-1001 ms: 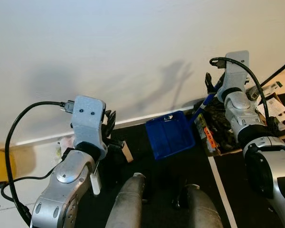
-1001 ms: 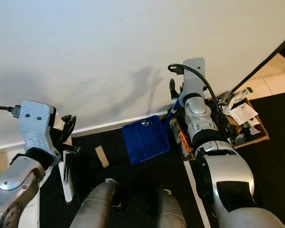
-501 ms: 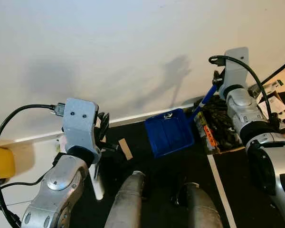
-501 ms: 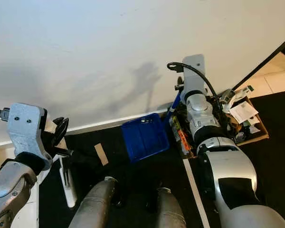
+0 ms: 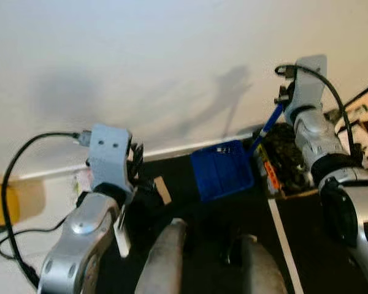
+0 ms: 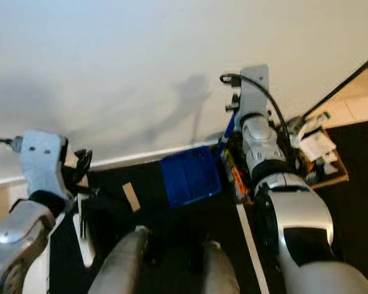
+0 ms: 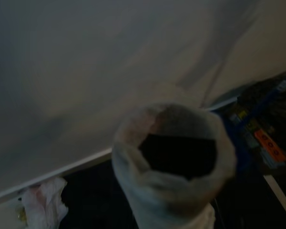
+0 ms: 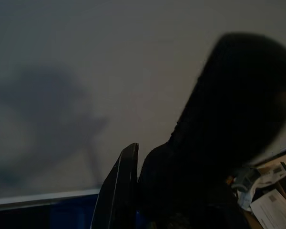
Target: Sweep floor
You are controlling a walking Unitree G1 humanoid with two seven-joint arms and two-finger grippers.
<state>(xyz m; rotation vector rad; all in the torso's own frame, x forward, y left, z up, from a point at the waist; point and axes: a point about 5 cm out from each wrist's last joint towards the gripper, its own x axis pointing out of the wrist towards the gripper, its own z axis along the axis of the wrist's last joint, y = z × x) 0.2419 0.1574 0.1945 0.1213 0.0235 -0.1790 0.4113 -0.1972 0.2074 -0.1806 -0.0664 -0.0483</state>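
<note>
Against the white wall (image 5: 172, 55), on the black floor mat (image 5: 233, 208), the blue dustpan (image 5: 221, 170) is lying at about 12 o'clock from the robot's legs, pan mouth facing toward the robot, its blue handle (image 5: 270, 122) slanting up toward 1 o'clock.

Right gripper (image 5: 283, 100) is sitting at the top of that handle and looks to be clamping it. The right wrist view is mostly dark finger and blur, so I'm judging the hold from the head views, not confirming it.

Left gripper (image 5: 136, 164) is at 10 o'clock, closed around a white tube-shaped handle (image 7: 174, 157), probably the brush. A white shaft (image 5: 121, 236) is running down beside the left forearm.

A small cardboard scrap (image 5: 162, 190) is lying on the mat between the left gripper and the dustpan. A crumpled white wad (image 7: 45, 210) is sitting by the baseboard.

Risks:
- Dustpan handle is held near its end, so the pan could be twisting or lifting off the mat, and debris would slide under the lip.
- A cluttered cardboard box (image 6: 322, 162) is just beside the right arm at 2 o'clock. Elbow swing could be knocking it or snagging the wrist cable (image 5: 331, 104).
- Wall is close, so a forward brush stroke may be jamming into the baseboard.
- Head views are blurred, so aim at the scrap is uncertain.
</note>
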